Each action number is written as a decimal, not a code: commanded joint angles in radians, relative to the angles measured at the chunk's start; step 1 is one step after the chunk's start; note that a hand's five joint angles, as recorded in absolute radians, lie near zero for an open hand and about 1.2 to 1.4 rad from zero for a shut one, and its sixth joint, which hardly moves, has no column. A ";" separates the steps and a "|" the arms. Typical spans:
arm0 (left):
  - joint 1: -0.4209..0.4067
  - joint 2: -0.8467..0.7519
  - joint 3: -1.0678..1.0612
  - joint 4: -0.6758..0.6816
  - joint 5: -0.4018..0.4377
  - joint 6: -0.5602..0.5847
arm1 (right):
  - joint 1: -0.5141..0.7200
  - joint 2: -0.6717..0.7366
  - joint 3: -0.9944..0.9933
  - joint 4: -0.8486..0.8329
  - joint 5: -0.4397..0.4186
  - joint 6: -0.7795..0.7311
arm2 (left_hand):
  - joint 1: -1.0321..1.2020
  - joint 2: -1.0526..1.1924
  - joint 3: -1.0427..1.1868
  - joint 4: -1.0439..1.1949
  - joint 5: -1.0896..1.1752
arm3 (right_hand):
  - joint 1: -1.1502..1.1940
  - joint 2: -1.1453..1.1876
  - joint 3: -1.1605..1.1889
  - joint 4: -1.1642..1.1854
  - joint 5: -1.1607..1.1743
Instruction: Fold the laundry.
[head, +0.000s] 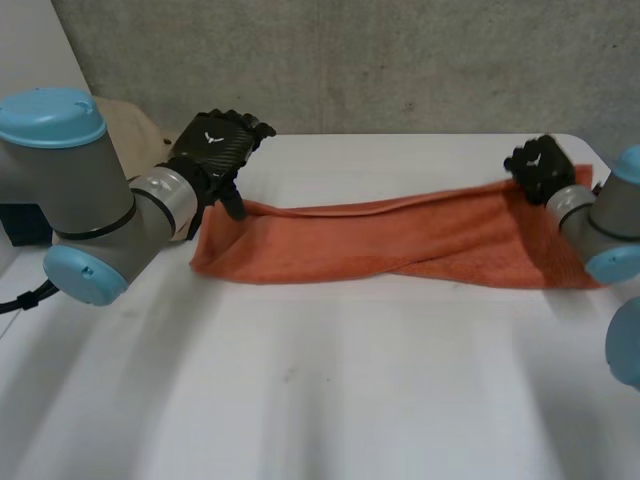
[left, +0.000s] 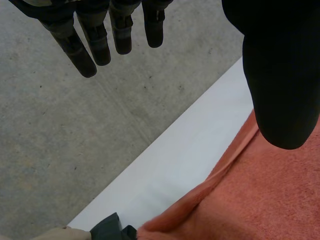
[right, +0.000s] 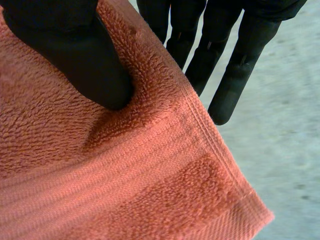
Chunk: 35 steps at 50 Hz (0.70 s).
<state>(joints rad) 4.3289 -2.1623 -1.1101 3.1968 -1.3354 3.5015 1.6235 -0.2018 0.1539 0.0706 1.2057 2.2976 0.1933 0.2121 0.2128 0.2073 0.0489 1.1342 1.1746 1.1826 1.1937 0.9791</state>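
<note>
Head view first: an orange towel (head: 400, 245) lies stretched in a long, slightly twisted band across the far half of the white table (head: 320, 400), running from left to right.

Over at the left end, the left hand (head: 215, 150) hangs just above the towel's far left corner. Its wrist view shows the fingers (left: 80, 55) straight and spread, well clear of the cloth, and the thumb tip over the towel's far edge. That hand is wide and holds nothing.

Now the right end: the right hand (head: 540, 165) sits at the far right corner, where the towel rises off the table to meet it. Its wrist view shows the thumb (right: 85, 60) dug into the pile, pressing the cloth against straight fingers (right: 230, 80) behind it. That is a pinch near the corner, and the corner tip hangs free.
</note>
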 joint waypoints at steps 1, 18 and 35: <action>-0.001 -0.033 0.049 0.021 -0.010 0.001 | 0.021 -0.212 0.128 0.083 0.015 0.002 | 0.006 -0.013 -0.014 -0.008 -0.024 | 0.262 0.222 0.214 0.203 0.243; -0.052 -0.257 0.334 -0.113 -0.103 -0.007 | 0.157 -0.985 0.651 0.167 -0.084 0.175 | -0.019 -0.038 -0.038 -0.033 -0.049 | 0.262 0.222 0.214 0.203 0.243; -0.071 -0.425 0.524 -0.232 -0.179 0.073 | 0.158 -1.429 0.848 0.166 -0.158 0.442 | 0.213 0.195 0.194 0.199 0.183 | 0.262 0.222 0.214 0.203 0.243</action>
<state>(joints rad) 4.2526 -2.5386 -0.6283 2.9762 -1.4772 3.5267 1.8209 -1.5502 0.9864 0.2421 1.0541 2.6420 0.2491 0.2514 0.2504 0.2474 0.0825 1.1342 1.1746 1.1874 1.1946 0.9791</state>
